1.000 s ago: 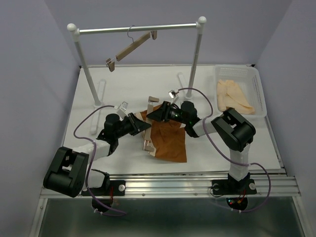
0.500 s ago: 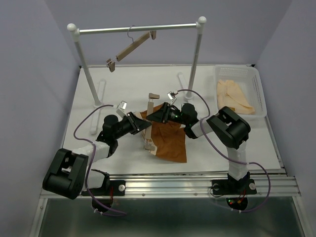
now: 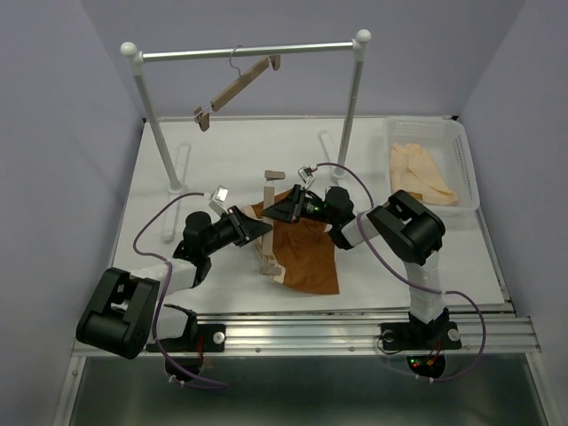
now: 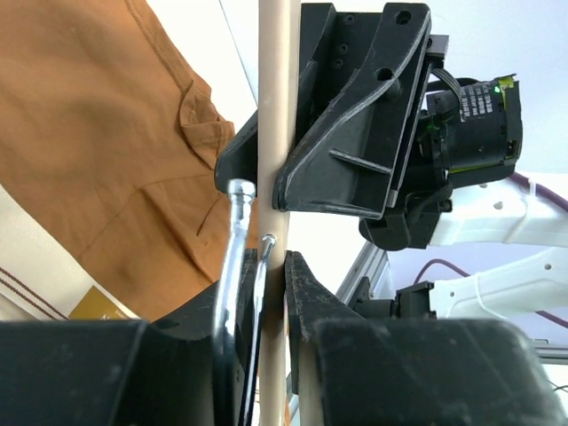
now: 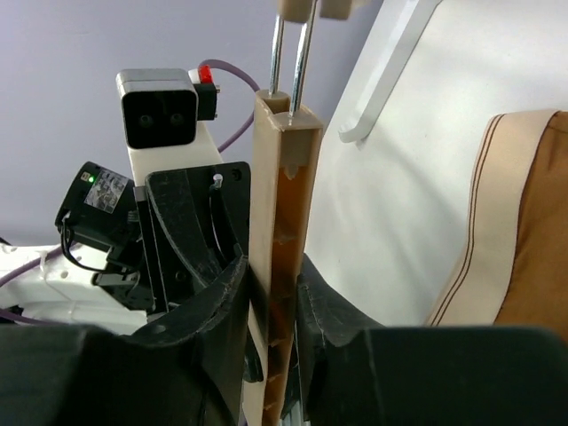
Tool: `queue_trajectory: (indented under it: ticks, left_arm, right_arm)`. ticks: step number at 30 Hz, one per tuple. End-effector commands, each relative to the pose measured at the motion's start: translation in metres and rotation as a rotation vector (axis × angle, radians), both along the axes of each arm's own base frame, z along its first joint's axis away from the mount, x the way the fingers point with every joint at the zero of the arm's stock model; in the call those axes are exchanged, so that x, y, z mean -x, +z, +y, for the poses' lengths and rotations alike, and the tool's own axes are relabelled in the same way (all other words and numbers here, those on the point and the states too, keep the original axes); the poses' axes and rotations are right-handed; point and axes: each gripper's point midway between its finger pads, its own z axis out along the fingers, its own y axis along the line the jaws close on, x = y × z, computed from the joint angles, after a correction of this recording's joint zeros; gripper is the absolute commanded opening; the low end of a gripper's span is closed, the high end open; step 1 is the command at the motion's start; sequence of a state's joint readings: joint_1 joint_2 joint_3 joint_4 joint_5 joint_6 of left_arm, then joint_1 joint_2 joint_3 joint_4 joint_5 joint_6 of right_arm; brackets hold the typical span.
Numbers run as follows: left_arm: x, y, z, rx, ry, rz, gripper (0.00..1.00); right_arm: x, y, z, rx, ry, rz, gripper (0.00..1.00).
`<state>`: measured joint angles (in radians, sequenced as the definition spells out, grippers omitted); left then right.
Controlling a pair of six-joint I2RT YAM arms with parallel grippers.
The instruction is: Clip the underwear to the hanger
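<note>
The hanger [image 3: 267, 222], a slim light-wood bar, stands over the left edge of the rust-brown underwear [image 3: 306, 253] on the table. My left gripper [image 3: 260, 230] is shut on the bar [image 4: 277, 106] from the left, beside the wire hook [image 4: 232, 257]. My right gripper [image 3: 274, 211] comes from the right, and its jaws press both sides of the bar [image 5: 282, 204]. In the left wrist view the underwear [image 4: 98, 124] lies spread to the left. In the right wrist view its tan waistband [image 5: 484, 222] shows at the right. The hanger's end clip [image 5: 297, 7] sits at the top edge.
A steel rail [image 3: 248, 51] on white posts crosses the back, with a second hanger [image 3: 235, 89] on it. A white basket [image 3: 469, 169] at the back right holds pale cream garments [image 3: 419, 173]. The post feet [image 3: 177, 182] rest on the table.
My right gripper's jaws have come together on the hanger bar and slid slightly left. The left gripper has kept its hold, and the bar has shifted a little.
</note>
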<state>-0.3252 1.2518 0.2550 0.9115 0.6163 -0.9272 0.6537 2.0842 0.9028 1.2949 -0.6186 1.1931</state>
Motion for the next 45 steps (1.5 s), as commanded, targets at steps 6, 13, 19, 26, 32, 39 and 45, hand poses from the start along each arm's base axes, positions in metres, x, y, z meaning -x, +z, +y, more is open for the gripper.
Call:
queue_trajectory:
  ticks: [6,13,19,26,32,39,45]
  left_arm:
    - [0.002,0.027,-0.011,0.042,-0.074,-0.074,0.44]
    - [-0.006,0.039,-0.006,-0.022,-0.044,-0.118,0.97]
    - [-0.022,0.054,0.019,-0.126,0.064,-0.167,0.99]
    - [-0.036,0.058,0.051,-0.169,0.158,-0.185,0.99]
    - [-0.046,0.095,0.048,-0.065,0.101,-0.322,0.99]
    - [-0.075,0.114,0.035,-0.040,0.021,-0.388,0.99]
    - [-0.088,0.114,0.029,-0.034,-0.020,-0.402,0.99]
  right_arm:
    - [0.006,0.048,-0.006,-0.165,0.010,-0.181,0.01]
    - [0.008,0.048,-0.008,-0.132,-0.001,-0.210,0.01]
    - [0.021,0.051,-0.011,-0.136,0.051,-0.229,0.01]
    - [0.043,0.057,-0.014,-0.114,0.146,-0.283,0.01]
    - [0.052,0.066,-0.016,-0.154,0.220,-0.288,0.01]
    - [0.061,0.069,-0.016,-0.182,0.294,-0.291,0.01]
    - [0.067,0.075,-0.018,-0.206,0.319,-0.315,0.01]
